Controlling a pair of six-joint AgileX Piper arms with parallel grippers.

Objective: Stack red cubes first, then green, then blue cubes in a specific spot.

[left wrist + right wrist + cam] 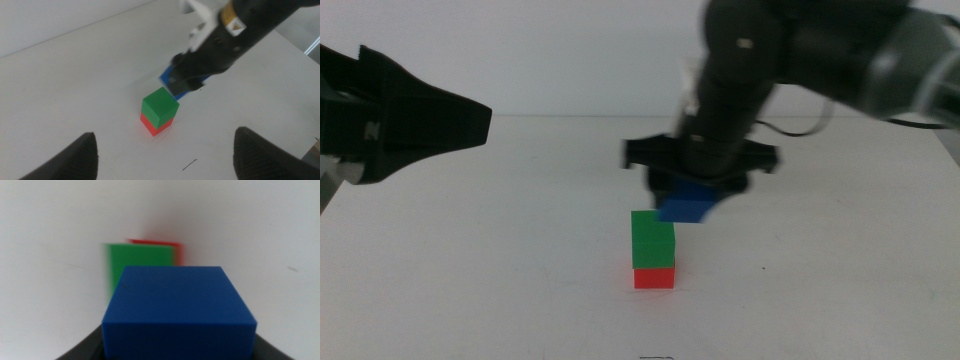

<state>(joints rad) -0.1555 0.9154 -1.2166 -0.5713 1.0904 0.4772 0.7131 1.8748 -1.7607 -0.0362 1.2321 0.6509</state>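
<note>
3 cubes, 2 grippers: 1 red cube (pixel 654 277), 1 green cube (pixel 653 240), 1 blue cube (pixel 686 203).

Plain white table (pixel 500 260), pale wall behind. Green sits on red, touching, a 2-high stack near table centre. Right gripper (pixel 698 178) is clamped on blue, held in the air just above and beside the stack's top, slightly tilted, not touching green. Left gripper (pixel 470 118) waits well apart at the left side, jaws spread wide, holding nothing.

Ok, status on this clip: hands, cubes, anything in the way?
Right hand shut on blue cube, above and just right of green cube on red cube. Left hand open, waiting left. Nothing blocking.
</note>
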